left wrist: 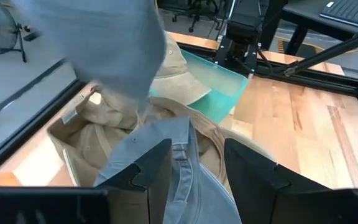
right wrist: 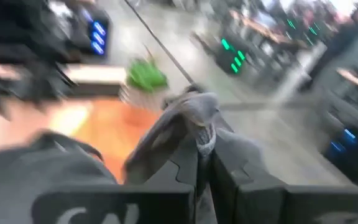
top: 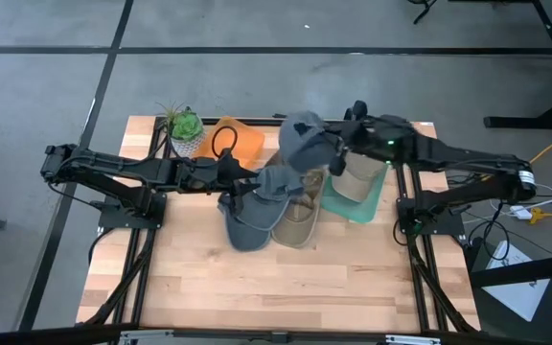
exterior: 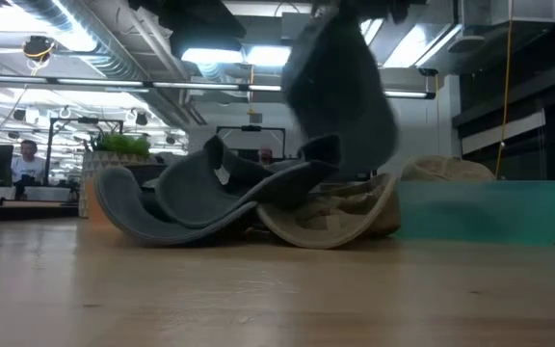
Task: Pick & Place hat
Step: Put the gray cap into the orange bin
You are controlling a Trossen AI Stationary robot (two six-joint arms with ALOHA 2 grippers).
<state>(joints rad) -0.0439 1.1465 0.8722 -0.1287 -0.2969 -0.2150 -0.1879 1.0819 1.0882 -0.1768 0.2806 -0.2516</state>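
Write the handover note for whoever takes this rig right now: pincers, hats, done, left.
Right pincer: shut on the grey hat, holding it in the air above the pile.
Left pincer: fingers apart above the blue-grey hat at table centre; it holds nothing.
Tan hat lies beside that one; another tan hat sits in the teal bin.
Done: grey hat picked up.
Left: place it, probably in the bin, then the remaining hats.

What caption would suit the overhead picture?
Right gripper lifts a grey hat above a pile of caps beside a teal bin.
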